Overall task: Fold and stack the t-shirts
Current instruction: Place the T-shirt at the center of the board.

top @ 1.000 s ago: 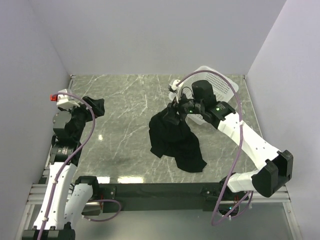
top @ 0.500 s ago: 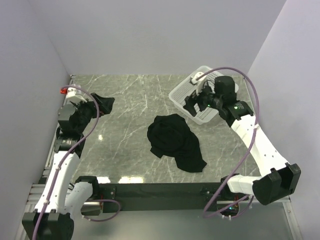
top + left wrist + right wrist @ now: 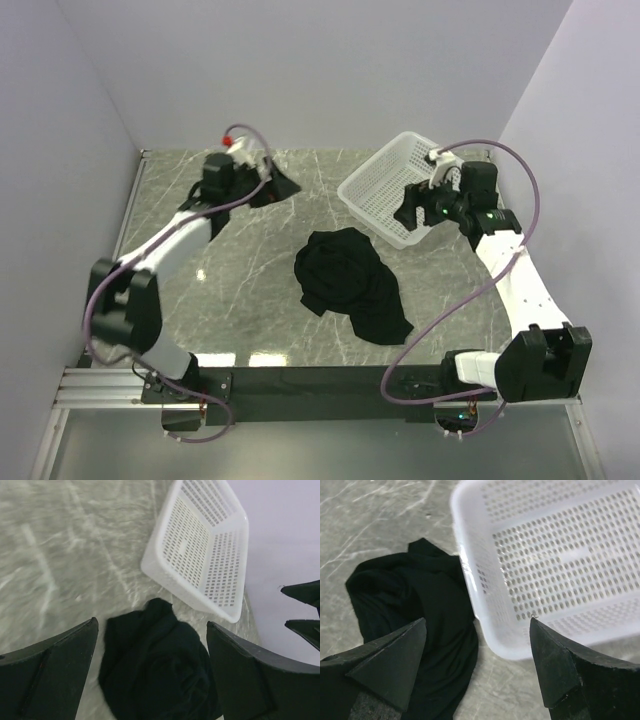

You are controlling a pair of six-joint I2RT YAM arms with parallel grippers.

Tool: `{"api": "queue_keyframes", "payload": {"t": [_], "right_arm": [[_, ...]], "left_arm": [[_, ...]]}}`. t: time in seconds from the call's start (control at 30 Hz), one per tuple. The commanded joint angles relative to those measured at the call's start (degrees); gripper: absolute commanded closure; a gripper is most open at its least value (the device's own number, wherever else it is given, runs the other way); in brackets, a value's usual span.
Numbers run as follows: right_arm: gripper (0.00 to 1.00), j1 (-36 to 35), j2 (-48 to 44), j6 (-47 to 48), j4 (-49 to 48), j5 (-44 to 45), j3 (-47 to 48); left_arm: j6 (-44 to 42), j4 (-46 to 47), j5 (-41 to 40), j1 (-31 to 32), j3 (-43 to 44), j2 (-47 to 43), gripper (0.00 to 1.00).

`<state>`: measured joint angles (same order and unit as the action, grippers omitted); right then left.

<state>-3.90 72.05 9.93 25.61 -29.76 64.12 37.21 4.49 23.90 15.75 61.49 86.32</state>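
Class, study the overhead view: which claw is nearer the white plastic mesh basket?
Right. The right claw is open over the white plastic mesh basket's near edge. The left claw is farther off to the basket's left, apart from it.

I read the tabletop (image 3: 250, 250) as polished grey stone with white veins, glossy enough to throw glare. The basket (image 3: 372, 190) is white perforated plastic with a faint sheen. Beside the basket, the crumpled t-shirt (image 3: 350, 285) looks like soft, matt black cloth. The fingers (image 3: 385, 665) of my right gripper (image 3: 477, 622) appear hard and matt black. The right arm's shell (image 3: 510, 280) is smooth white plastic.
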Motion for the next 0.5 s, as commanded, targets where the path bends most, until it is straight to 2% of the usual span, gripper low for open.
{"api": "queue_keyframes", "payload": {"t": [0.0,0.2,0.27,0.37,0.47], "right_arm": [[0.11,2.8,-3.9,-3.1,-2.4,-1.8,-2.4],[0.11,3.8,-8.2,-3.7,-2.3,-2.7,-6.9],[0.11,5.7,-9.1,-3.8,-2.4,-2.8,-8.0],[0.11,6.8,-10.3,-4.0,-2.4,-3.5,-9.4],[0.11,7.6,-11.1,-4.2,-2.6,-3.8,-10.7]], "left_arm": [[-2.8,-1.8,-1.0,4.4,10.6,9.8,0.06],[-7.9,-9.6,-7.9,10.3,32.7,29.3,0.06],[-10.5,-12.9,-11.6,12.3,40.7,33.1,0.06],[-13.3,-17.3,-17.2,14.2,49.5,40.0,0.06],[-14.9,-18.9,-19.2,15.3,54.8,44.9,0.06]]}}
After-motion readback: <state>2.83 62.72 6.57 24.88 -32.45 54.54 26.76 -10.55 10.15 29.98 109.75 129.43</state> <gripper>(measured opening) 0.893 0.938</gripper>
